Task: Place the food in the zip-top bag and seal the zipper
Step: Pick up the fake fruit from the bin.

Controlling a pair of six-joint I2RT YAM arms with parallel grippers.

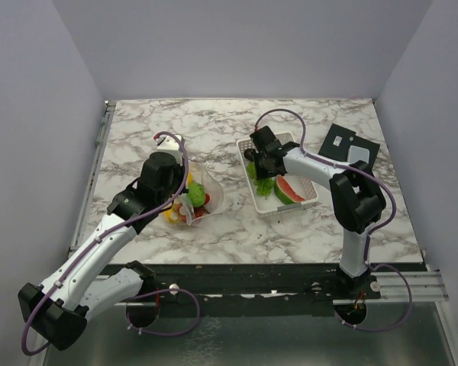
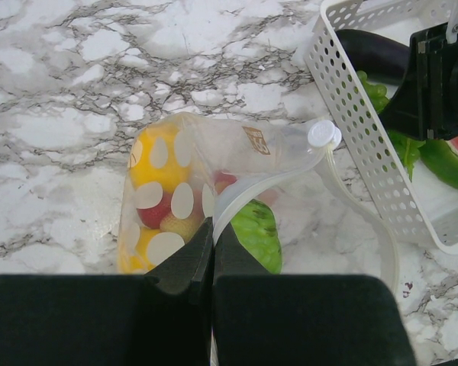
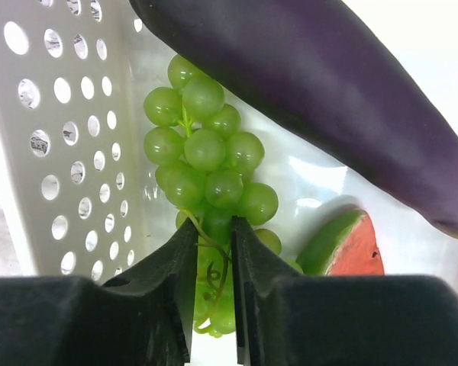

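- left gripper [image 2: 212, 232]: jaws pressed together on the rim of the zip-top bag [image 2: 240, 156], right at the fingertips. i'd say it pinches that lip up so the mouth gapes.
- the bag lies just ahead of the left fingers, long axis running away from them. its mouth faces off to their right, toward the white basket [image 2: 359, 130]. the zipper [image 2: 278, 174] is not yet sealed.
- a yellow piece [image 2: 154, 164], a red piece [image 2: 156, 216] and a green piece [image 2: 256, 229] show through from inside.
- right gripper [image 3: 212, 229]: down in the basket, jaws clamped narrow on the near end of the green grape bunch [image 3: 204, 149], stem threading between them.
- the bunch stretches straight ahead of the fingers, and holding by the stem looks the surest grip.
- the eggplant [image 3: 328, 84] lies slantwise beyond the grapes, and the watermelon slice [image 3: 351, 248] sits just right of the fingers. both are yet to go.
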